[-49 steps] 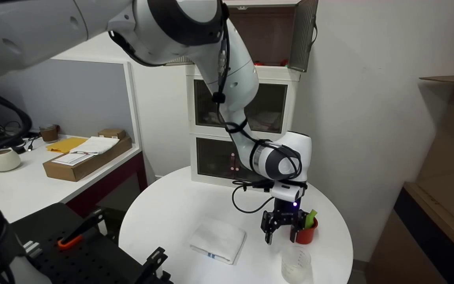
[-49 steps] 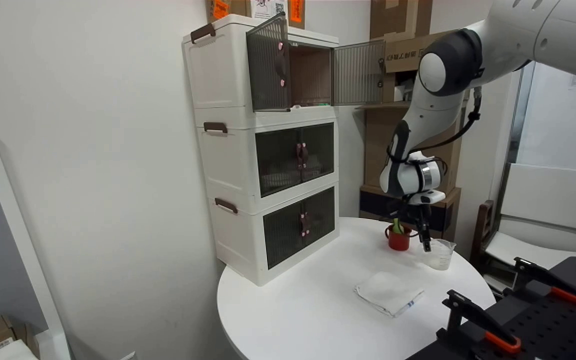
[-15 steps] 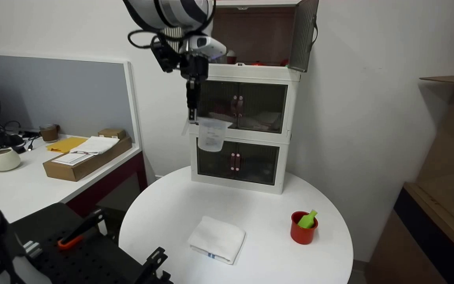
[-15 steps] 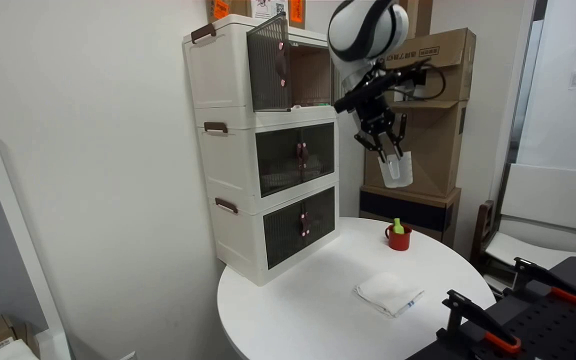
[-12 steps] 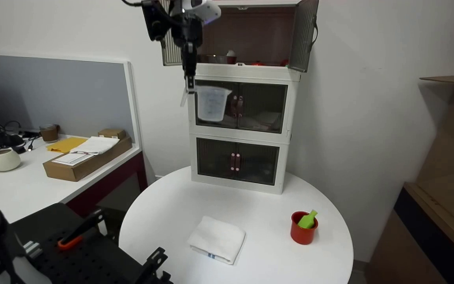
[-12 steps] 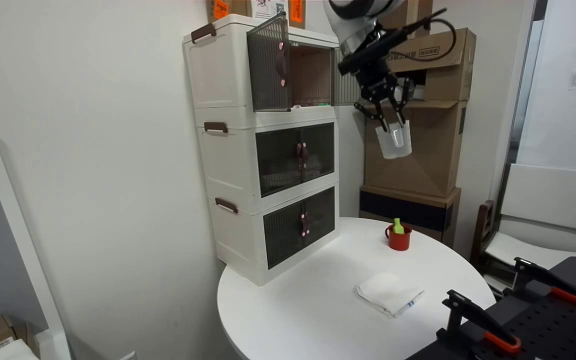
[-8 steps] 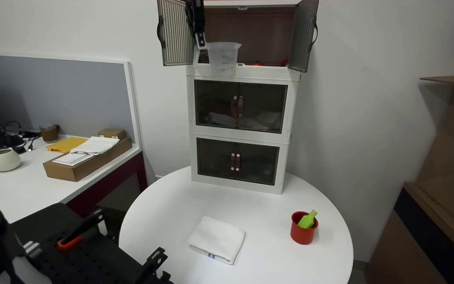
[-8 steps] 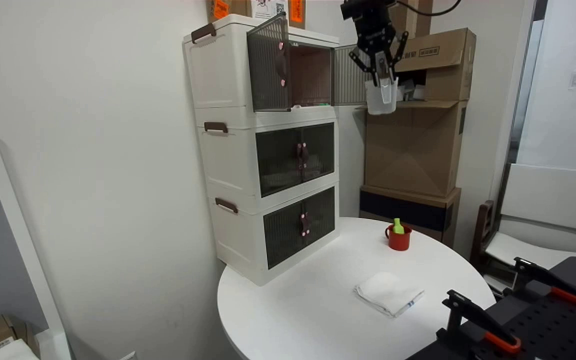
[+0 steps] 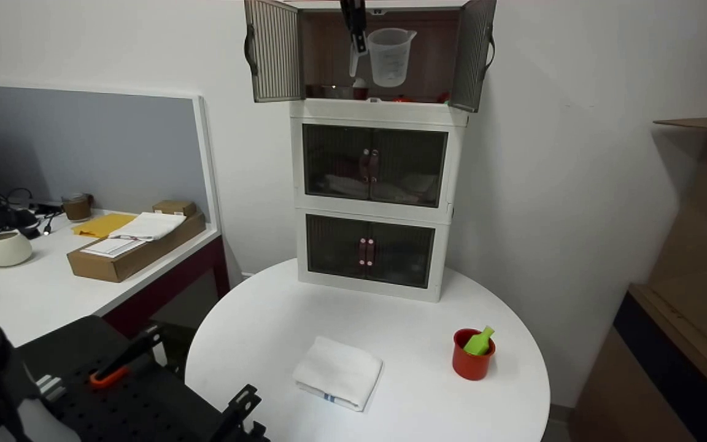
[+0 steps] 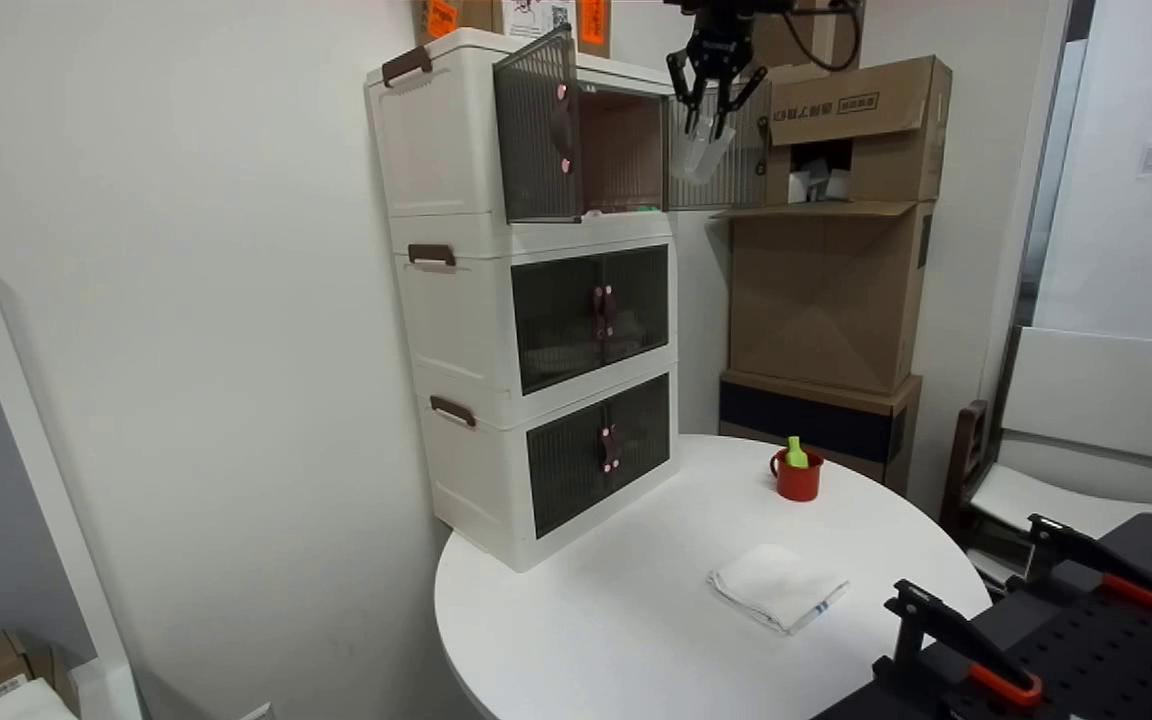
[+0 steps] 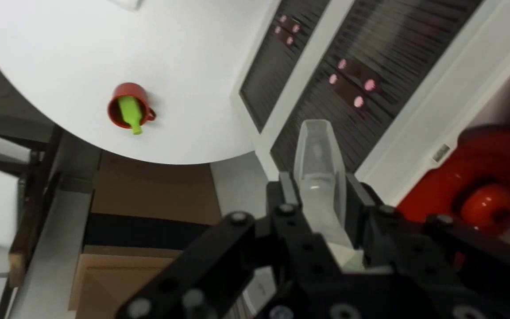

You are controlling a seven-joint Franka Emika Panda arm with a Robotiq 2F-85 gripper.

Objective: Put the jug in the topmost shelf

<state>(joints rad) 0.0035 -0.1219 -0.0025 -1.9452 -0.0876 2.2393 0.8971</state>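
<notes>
Clear jug handle [image 11: 318, 153] in the gripper [image 11: 320, 188]

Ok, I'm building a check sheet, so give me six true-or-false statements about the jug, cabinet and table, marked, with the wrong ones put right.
1. The gripper holds the jug by its handle. True.
2. Both doors of the topmost shelf stand open. True.
3. The jug stands on the topmost shelf. False: it hangs in the gripper, not yet set down.
4. A folded white cloth and a red cup are on the table. True.
5. The red cup is tipped on its side. False: it stands upright, with a green item inside.
6. The white cloth is draped over the red cup. False: they are apart.
</notes>
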